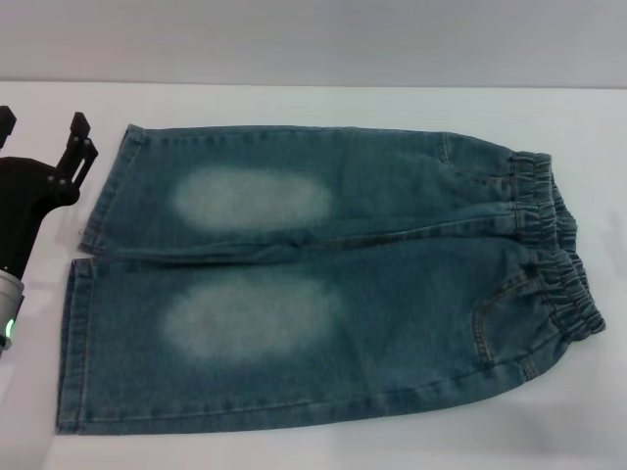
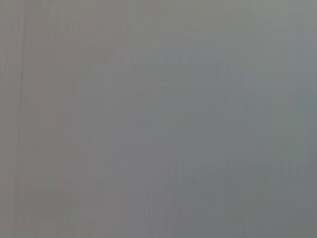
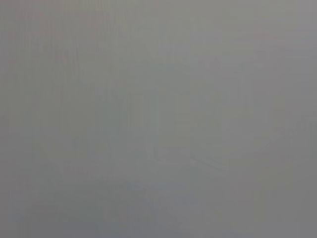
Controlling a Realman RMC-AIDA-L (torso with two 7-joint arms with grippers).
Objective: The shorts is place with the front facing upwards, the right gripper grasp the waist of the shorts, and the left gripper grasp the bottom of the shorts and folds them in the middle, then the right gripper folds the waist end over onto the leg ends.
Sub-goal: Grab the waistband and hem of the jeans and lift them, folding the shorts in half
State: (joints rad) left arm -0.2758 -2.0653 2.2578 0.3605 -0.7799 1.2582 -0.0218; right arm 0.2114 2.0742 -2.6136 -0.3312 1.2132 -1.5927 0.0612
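A: Lying flat on the white tabletop point(image 1: 323, 103), front up, unfolded: the shorts point(image 1: 313, 284). No fold made. Nothing gripped.

B: Meaning all of the task remaining?

A: By the look of it, yes. Still wanted: grasping the waist point(image 1: 554, 255), grasping the bottom of the shorts point(image 1: 83, 264), folding in the middle, then bringing the waist end over onto the leg ends.

B: And the left gripper point(image 1: 41, 132)?

A: Hovering just off the far leg's hem, jaws spread apart and holding nothing (two black fingers showing, tips clear of the denim). Hems sitting just beside the jaws, on their inner side; waist lying well apart from them, at the opposite end of the garment.

B: The right gripper?

A: Not appearing in the head view at all. Wrist views giving only blank grey, so no telling there.

B: Counting, then?

A: One pair of shorts. Two legs, each carrying one pale faded oval, so two patches. Two straight hems. One gathered waistband, showing as two ruched bunches. One gripper in sight (the left), one green light on its arm near the frame edge.

B: Risk worth noting?

A: Probably pinching only one hem layer, judging from how flat the cloth is lying.
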